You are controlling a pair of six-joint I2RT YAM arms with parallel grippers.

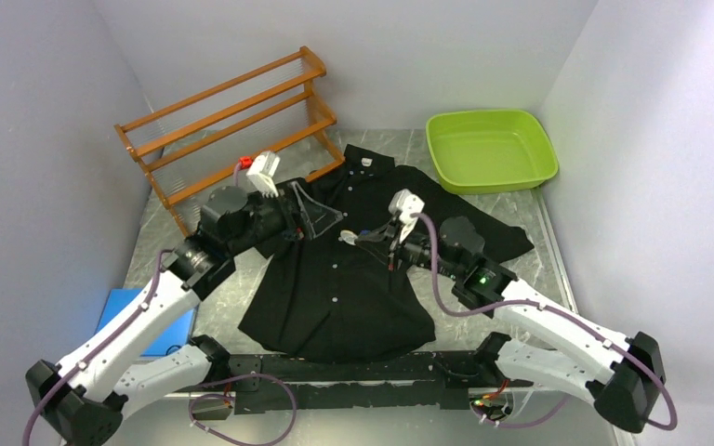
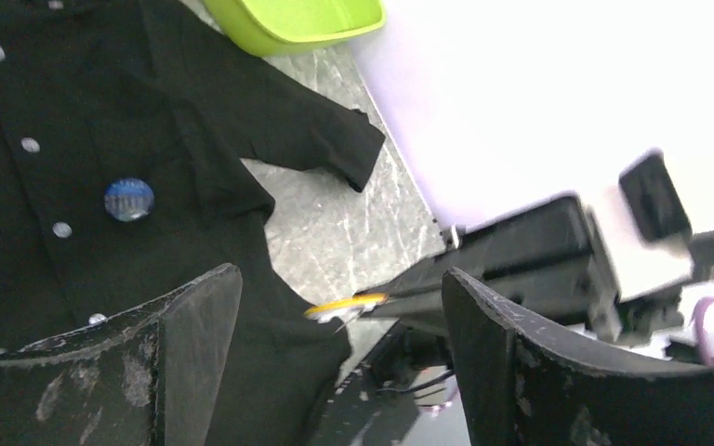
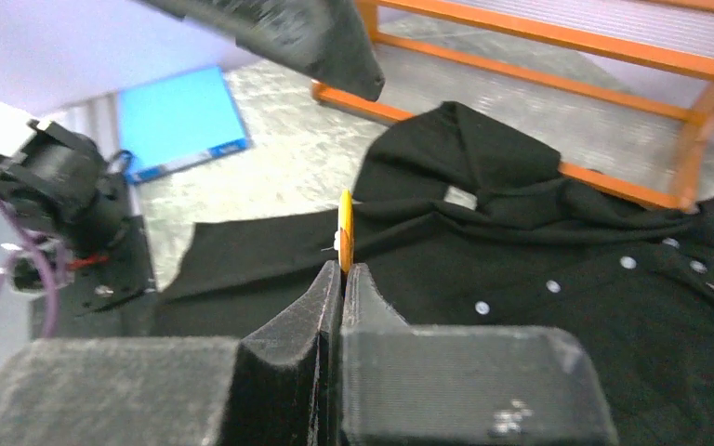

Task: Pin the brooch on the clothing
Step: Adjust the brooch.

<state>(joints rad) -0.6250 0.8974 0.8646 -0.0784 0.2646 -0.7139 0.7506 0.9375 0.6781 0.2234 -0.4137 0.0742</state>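
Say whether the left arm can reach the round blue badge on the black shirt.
Probably yes: the left gripper is open above the black shirt and the round blue badge lies uncovered, though the right gripper, shut on a yellow brooch, hovers close.

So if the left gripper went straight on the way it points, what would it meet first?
Probably the yellow brooch pinched in the shut right gripper: it sits dead ahead, framed by the open left gripper in its wrist view. How far off is unclear.

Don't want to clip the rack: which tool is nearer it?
Left. The left tool is open over the shirt's rack-side edge, beside the rack; the right tool, shut on the brooch, is over the shirt front, farther off.
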